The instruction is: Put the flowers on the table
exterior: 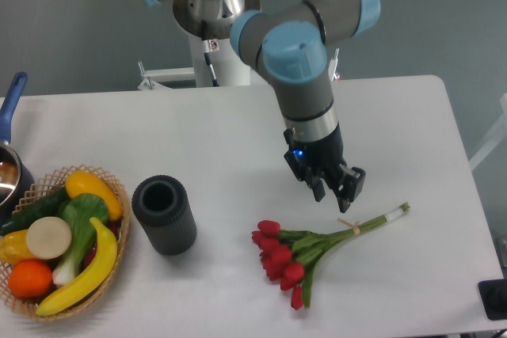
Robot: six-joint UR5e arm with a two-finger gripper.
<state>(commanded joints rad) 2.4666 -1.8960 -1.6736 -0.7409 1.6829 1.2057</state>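
Desk: large white flat desk with rounded corners.
Gripper: black two-finger gripper, fingers apart, empty.
Flowers: red tulip bunch on string-tied green stems, lying just below gripper.
Vase: dark grey ribbed cylinder vase, well left.

A pot at the far left is cut by the edge (only its blue handle and rim show). A dark object at the near right corner is cropped too.
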